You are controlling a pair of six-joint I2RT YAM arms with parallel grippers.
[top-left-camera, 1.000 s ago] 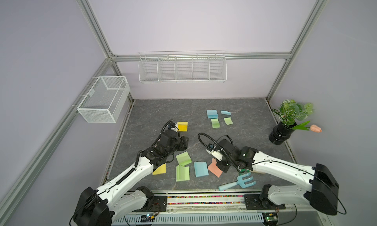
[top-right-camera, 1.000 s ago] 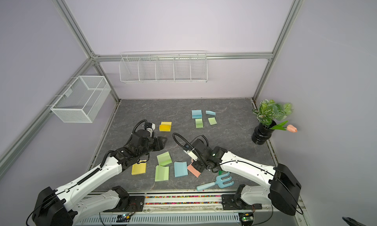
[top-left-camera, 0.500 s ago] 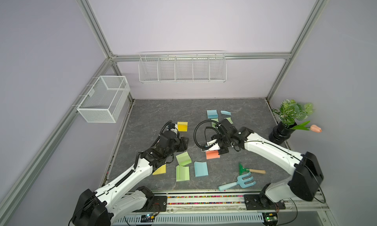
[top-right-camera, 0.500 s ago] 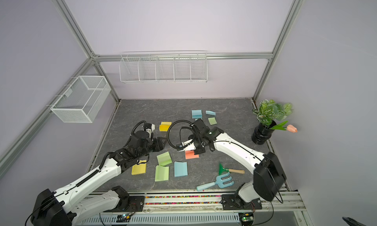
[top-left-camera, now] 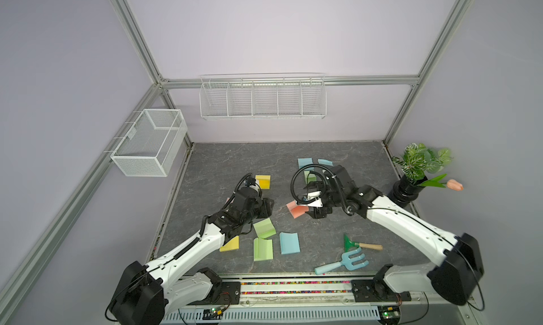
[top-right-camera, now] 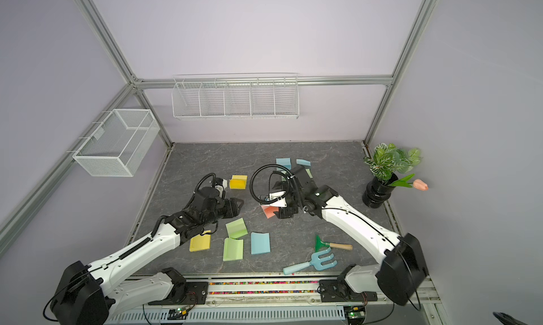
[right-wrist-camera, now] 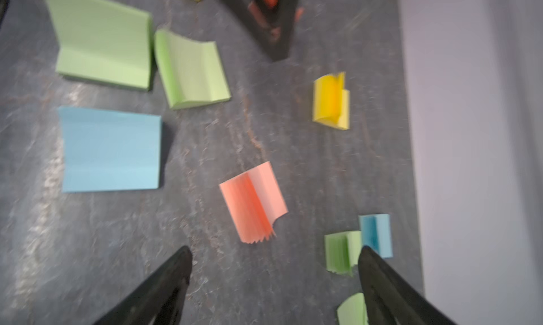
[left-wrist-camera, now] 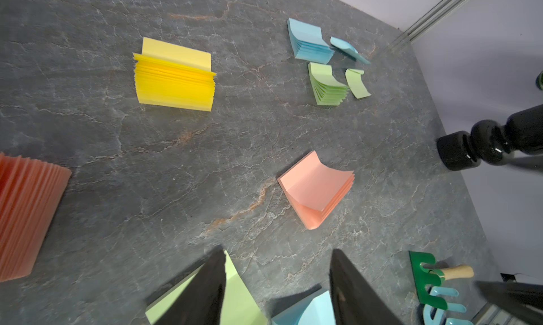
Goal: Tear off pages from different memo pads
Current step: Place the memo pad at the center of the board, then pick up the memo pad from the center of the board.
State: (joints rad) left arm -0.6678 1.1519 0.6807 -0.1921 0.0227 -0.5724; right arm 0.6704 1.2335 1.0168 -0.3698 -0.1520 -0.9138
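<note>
Grey counter, mid-frame: right gripper just sprang apart, salmon pad dropped there; left gripper apart, empty. Tear prob. still pending.

Both my arms wear glossy white shells on the long links, with black housings at every joint. The left arm has a ribbed black cable running along its white forearm; the right arm carries a thick black cable curled in a big loop by its wrist, beside a small white camera block. Each shoulder is a bulky rounded black casing. The left end effector and right end effector each have two matte black, tapering fingers
</note>
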